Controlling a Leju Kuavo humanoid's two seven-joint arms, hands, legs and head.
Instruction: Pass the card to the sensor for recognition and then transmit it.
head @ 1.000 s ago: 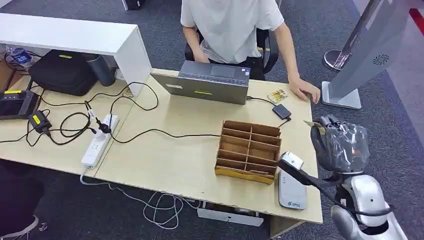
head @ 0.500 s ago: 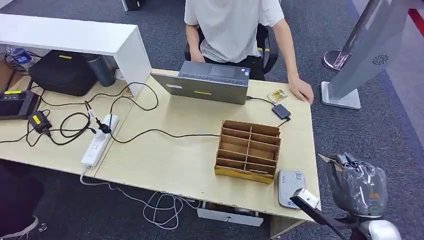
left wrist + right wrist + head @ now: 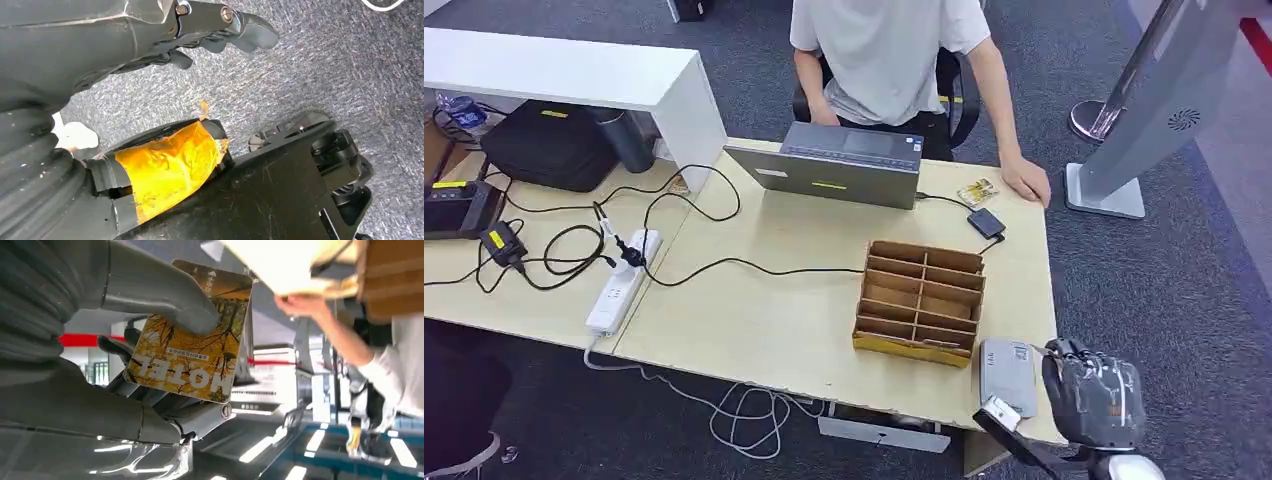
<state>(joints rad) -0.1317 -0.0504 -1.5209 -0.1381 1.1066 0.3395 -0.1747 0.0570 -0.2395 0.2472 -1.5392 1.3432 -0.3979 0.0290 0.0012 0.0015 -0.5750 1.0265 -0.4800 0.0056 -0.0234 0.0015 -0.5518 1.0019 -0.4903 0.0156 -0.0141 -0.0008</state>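
Head view: the right hand [image 3: 1092,398] now hangs low at the near right corner of the desk [image 3: 794,320], just beside the grey card sensor [image 3: 1008,375] lying flat there. One second earlier the same hand stood higher and farther out, level with the wooden slotted organizer [image 3: 920,300]; half a second earlier it had dropped to about the sensor's level, off the desk edge. It has since closed in toward the sensor.

Right wrist view: the card [image 3: 190,332] (orange-toned, printed "HOTEL") is pinched between the thick grey thumb and the darker fingers [image 3: 112,346] behind it, so the right hand is clamped on the card. Whether the card touches the sensor cannot be told.

Left wrist view: the left hand [image 3: 220,30] hangs over the grey carpet [image 3: 320,65] with fingers loosely curled and nothing in them.

Interpretation: the descent suggests the recognition step is under way, the card being brought to the sensor. The handover is not yet done; a person's hand [image 3: 1026,180] rests on the far desk edge, a likely recipient.
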